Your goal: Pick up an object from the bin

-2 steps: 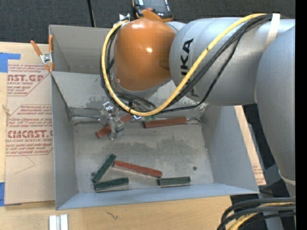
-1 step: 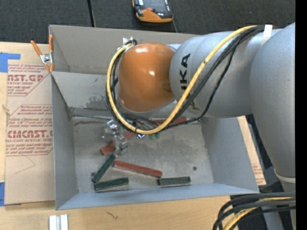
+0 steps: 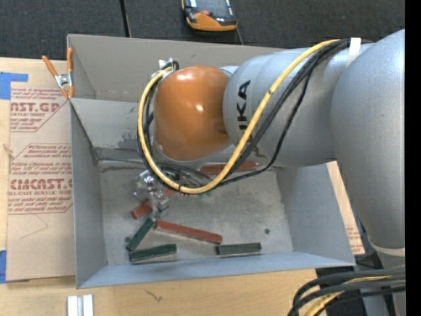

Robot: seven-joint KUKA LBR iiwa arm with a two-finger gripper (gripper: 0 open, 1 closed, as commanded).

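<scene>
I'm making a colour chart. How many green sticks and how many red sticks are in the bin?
Dark green flat sticks: 3
Reddish-brown flat sticks: 3
Total: 6 in view; the robot arm covers part of the grey metal bin, so more could be hidden.

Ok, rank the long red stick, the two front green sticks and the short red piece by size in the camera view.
1. Long red stick.
2. Left green stick and right green stick: they look alike, so unranked.
3. Short red piece.
</scene>
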